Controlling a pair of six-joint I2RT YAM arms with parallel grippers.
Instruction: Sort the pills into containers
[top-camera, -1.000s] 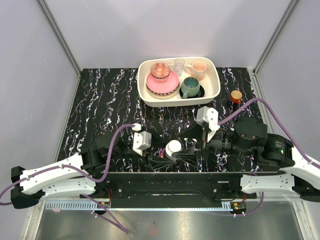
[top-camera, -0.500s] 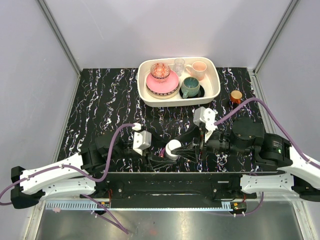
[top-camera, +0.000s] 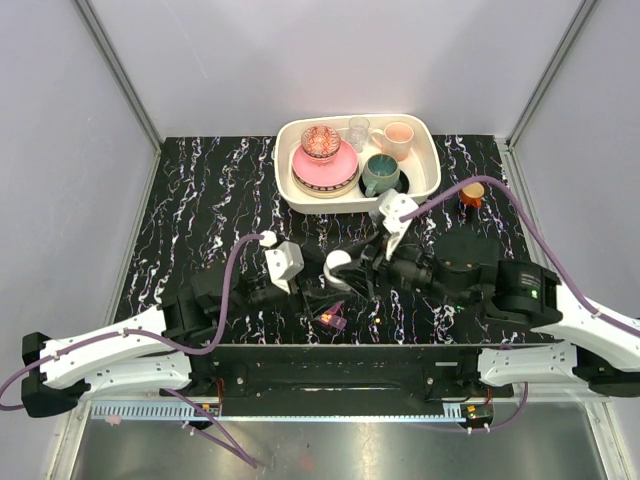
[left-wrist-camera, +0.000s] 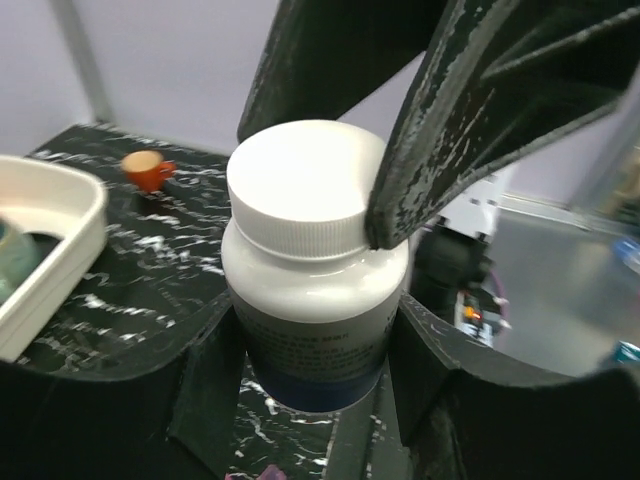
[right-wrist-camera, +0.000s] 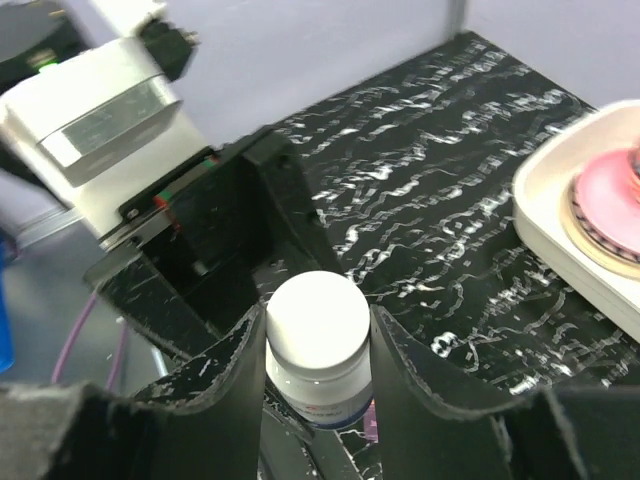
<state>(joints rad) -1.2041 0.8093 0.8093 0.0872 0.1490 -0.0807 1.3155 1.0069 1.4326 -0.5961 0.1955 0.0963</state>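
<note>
**Supervisor:** What did each gripper hold?

**Operator:** My left gripper (left-wrist-camera: 315, 375) clamped the white bottle (left-wrist-camera: 310, 300) by its body. My right gripper (right-wrist-camera: 318, 332) was closed on the cap (left-wrist-camera: 305, 185). I judged uncapping to be the step in hand: twist the cap squarely, hold the body upright, spill nothing.

**Supervisor:** Where were the pills and the box?

**Operator:** I saw small orange-yellow pills in the magenta box and on the table beside it. The magenta pill box (top-camera: 333, 320) lay on the table (top-camera: 200, 220) just nearside of the bottle, apart from both grippers.
</note>
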